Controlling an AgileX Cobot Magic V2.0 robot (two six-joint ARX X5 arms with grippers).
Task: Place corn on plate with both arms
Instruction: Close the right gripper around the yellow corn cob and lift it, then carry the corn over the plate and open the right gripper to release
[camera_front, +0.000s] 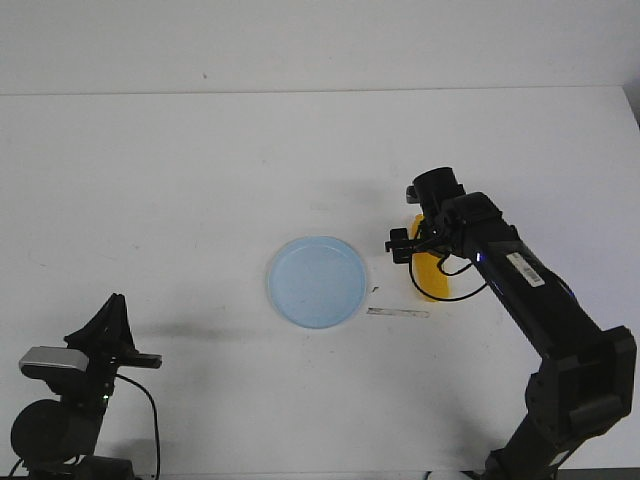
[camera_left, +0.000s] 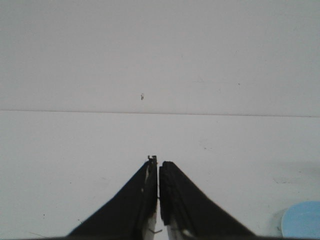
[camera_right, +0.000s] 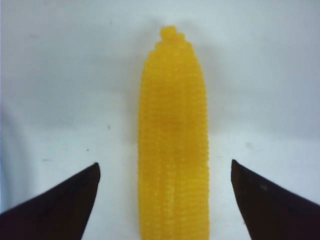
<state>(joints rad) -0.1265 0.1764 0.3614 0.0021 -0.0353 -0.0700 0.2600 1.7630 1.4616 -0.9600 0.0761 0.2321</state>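
Observation:
The yellow corn (camera_front: 430, 278) lies on the white table just right of the pale blue plate (camera_front: 317, 281), mostly hidden under my right arm. In the right wrist view the corn (camera_right: 173, 150) lies lengthwise between the two black fingers, its tapered tip pointing away. My right gripper (camera_right: 165, 163) is open wide and straddles the cob without touching it; in the front view it (camera_front: 422, 245) hangs right over the corn. My left gripper (camera_left: 158, 162) is shut and empty, raised at the near left (camera_front: 113, 300). An edge of the plate (camera_left: 302, 220) shows in the left wrist view.
A thin pale strip (camera_front: 398, 313) lies on the table just in front of the corn, with a small dark mark (camera_front: 375, 290) beside the plate. The table's far edge (camera_front: 300, 94) meets a white wall.

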